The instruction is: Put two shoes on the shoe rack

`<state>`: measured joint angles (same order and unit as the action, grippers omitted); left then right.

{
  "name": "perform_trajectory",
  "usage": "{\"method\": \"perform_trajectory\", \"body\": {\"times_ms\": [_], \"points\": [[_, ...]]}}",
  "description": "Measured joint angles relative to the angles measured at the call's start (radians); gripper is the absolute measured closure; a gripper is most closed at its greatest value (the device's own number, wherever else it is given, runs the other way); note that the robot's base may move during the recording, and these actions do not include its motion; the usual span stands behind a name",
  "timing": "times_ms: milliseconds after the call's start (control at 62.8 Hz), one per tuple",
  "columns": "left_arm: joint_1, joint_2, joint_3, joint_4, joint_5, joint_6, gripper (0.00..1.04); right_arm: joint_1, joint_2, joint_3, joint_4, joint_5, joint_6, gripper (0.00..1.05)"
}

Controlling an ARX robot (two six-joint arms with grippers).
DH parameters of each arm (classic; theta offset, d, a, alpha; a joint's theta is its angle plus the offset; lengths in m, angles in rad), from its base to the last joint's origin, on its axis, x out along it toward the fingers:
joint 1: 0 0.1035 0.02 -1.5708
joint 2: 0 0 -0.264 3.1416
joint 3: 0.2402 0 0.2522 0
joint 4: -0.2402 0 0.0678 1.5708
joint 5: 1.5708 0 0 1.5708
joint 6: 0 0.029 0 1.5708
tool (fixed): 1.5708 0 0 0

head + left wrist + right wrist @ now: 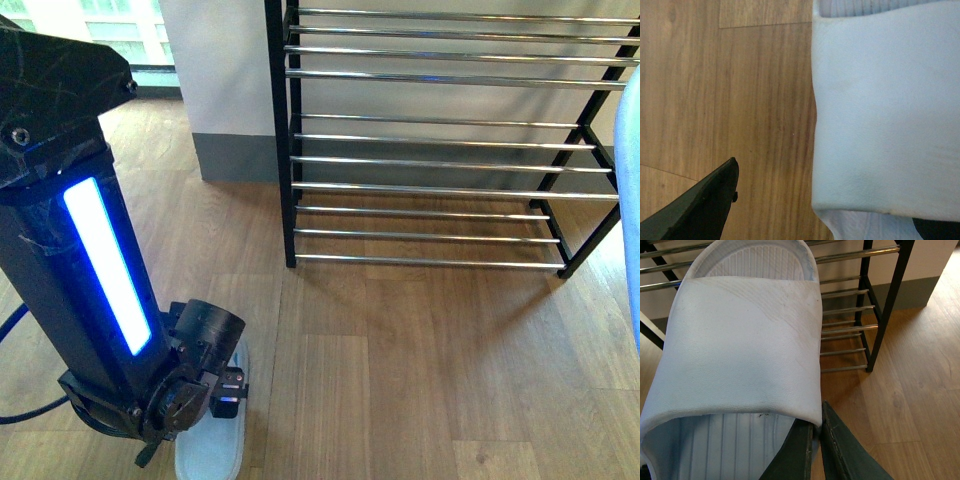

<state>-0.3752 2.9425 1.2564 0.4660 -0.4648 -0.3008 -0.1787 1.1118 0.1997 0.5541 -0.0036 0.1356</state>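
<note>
Pale foam slide [740, 350] clamped in my right hand [815, 452], long axis aimed at the shoe rack [440, 189] ahead. The left hand [827, 197] (spread wide) straddles the second slide [205, 452], down on the floor.

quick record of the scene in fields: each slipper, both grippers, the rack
floor slipper: pale blue slide, lying on the wood floor
left gripper: open, straddling its strap
held slipper: raised, rack beyond it
right gripper: shut on its strap edge
shoe rack: chrome bars, no shoes on the visible tiers
</note>
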Motion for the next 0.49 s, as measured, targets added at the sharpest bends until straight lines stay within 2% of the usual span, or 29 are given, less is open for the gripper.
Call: {"method": "perform_trajectory", "body": {"times_ms": [80, 494], "points": [[0.001, 0.009, 0.005, 0.007, 0.014, -0.012, 0.14, 0.0, 0.0, 0.0, 0.0, 0.0, 0.0, 1.03], [0.009, 0.025, -0.005, 0.065, 0.047, -0.025, 0.75, 0.0, 0.0, 0.0, 0.0, 0.0, 0.0, 1.03]]}}
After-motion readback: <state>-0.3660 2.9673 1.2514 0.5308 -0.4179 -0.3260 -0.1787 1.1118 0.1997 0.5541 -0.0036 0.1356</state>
